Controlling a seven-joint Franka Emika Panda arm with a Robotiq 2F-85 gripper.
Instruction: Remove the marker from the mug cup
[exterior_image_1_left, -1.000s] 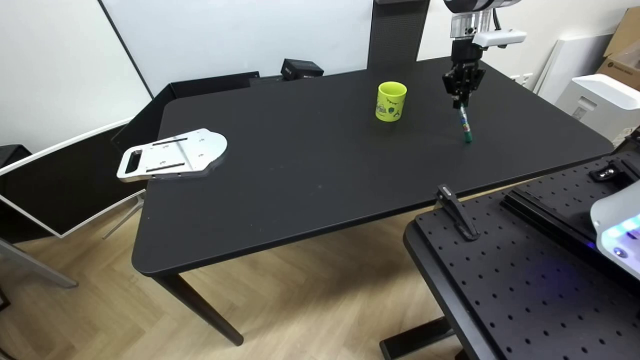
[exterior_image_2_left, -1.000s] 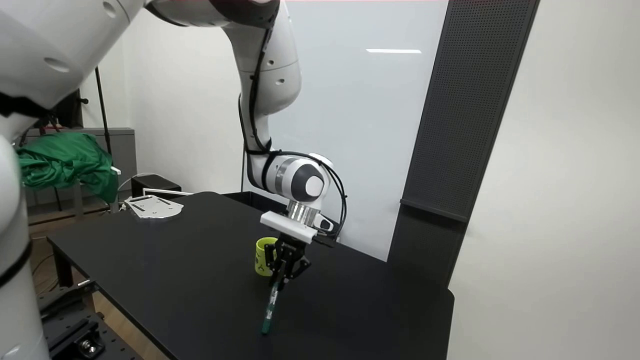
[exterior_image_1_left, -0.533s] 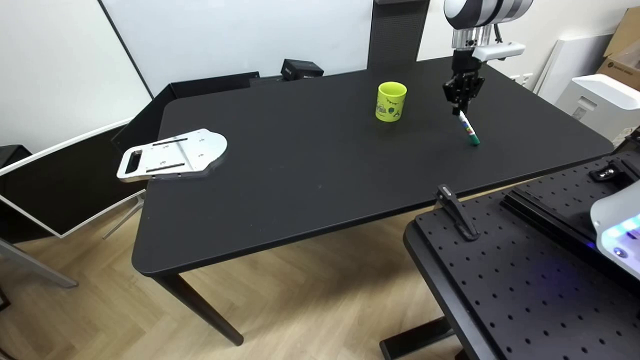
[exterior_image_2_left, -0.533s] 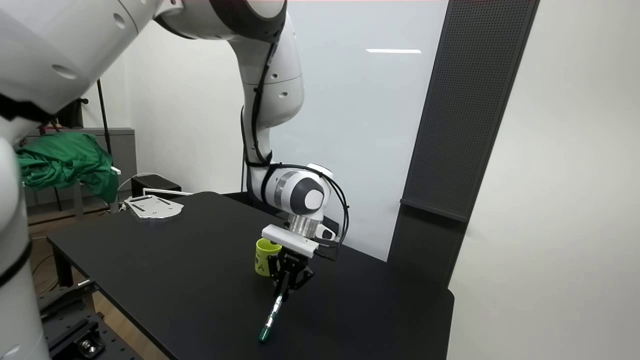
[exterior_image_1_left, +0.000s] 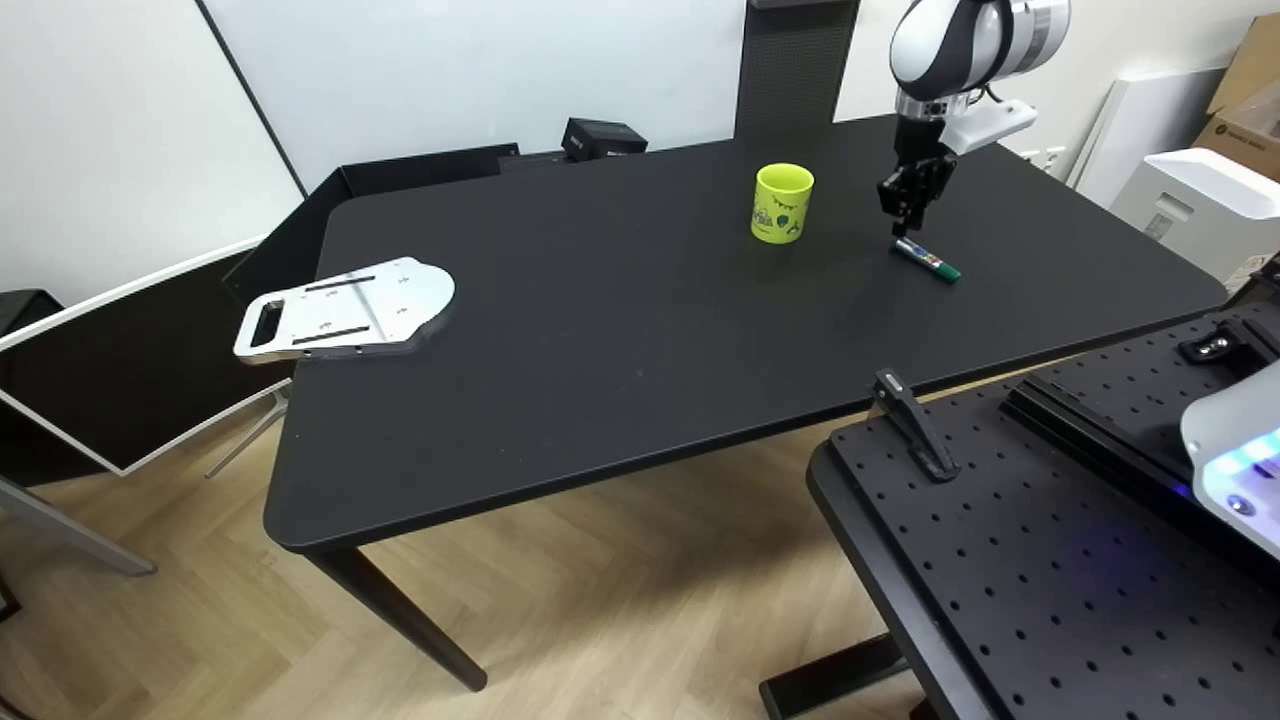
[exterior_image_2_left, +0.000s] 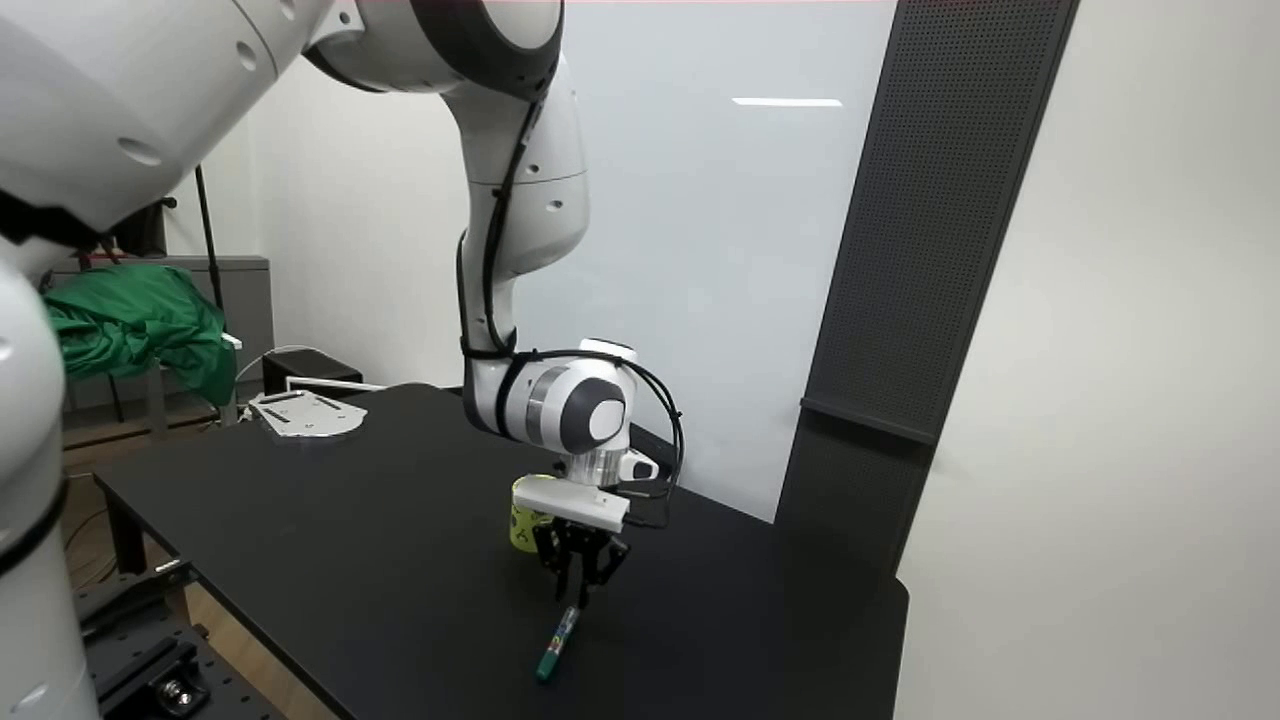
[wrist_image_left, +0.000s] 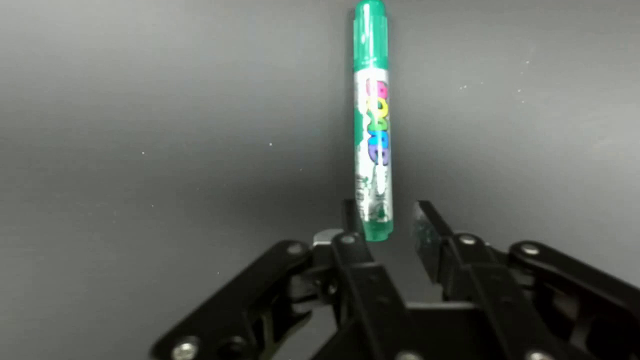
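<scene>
The marker (exterior_image_1_left: 927, 261), white-bodied with green ends and a coloured label, lies on the black table in both exterior views (exterior_image_2_left: 558, 643). In the wrist view the marker (wrist_image_left: 372, 125) lies lengthwise, its near green end between the fingertips in the picture. My gripper (exterior_image_1_left: 902, 230) is open and tilted, just above that end, with a gap between both fingers (wrist_image_left: 386, 210). In an exterior view the gripper (exterior_image_2_left: 572, 598) shows spread fingers. The yellow-green mug cup (exterior_image_1_left: 780, 205) stands upright beside the gripper; in an exterior view the gripper partly hides the mug (exterior_image_2_left: 526, 527).
A flat white-and-grey plate (exterior_image_1_left: 370, 300) lies at the table's (exterior_image_1_left: 560, 380) far end from the gripper. A black box (exterior_image_1_left: 603, 138) stands by the back edge. A black perforated bench (exterior_image_1_left: 1000, 560) adjoins the front edge. A whiteboard (exterior_image_2_left: 700, 250) stands behind.
The marker was held slanting down in the gripper; it now lies flat on the table, let go. The gripper has come lower, tilted and opened. The mug cup has not moved.
</scene>
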